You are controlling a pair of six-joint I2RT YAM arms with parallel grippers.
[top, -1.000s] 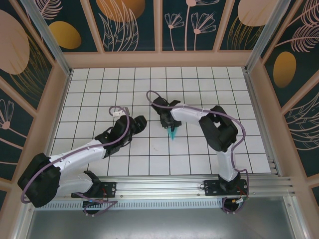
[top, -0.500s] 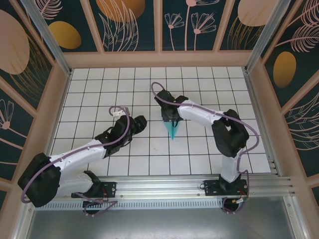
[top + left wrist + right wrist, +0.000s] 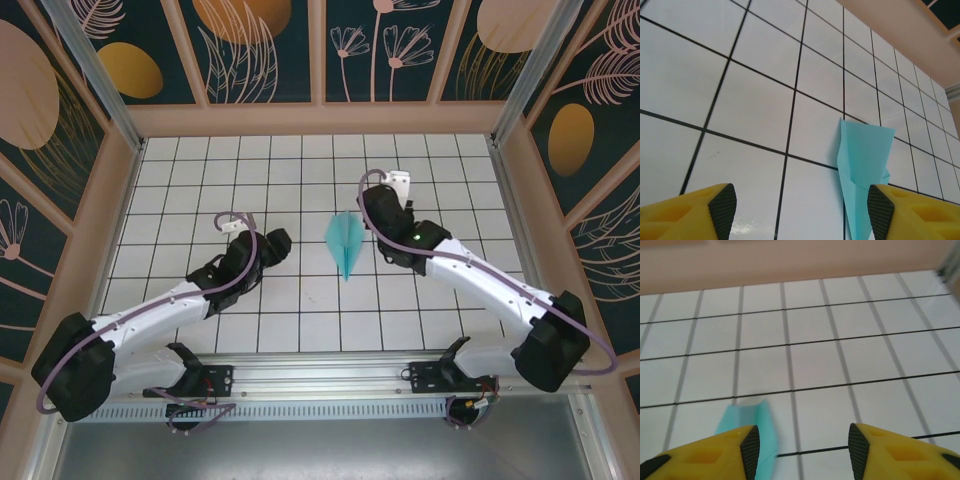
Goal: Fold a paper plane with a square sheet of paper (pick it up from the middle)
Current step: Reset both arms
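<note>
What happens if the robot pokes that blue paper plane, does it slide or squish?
The paper plane looks thin and light, so a poke would probably slide it across the glossy tiled table. Its folds look slightly raised, so a hard squeeze might crush them. It lies fairly flat, so rolling seems unlikely.

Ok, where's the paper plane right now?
In the top view the paper plane lies flat on the tiled table near its middle, between the left gripper and the right gripper, held by neither, nose toward the arm bases.
</note>
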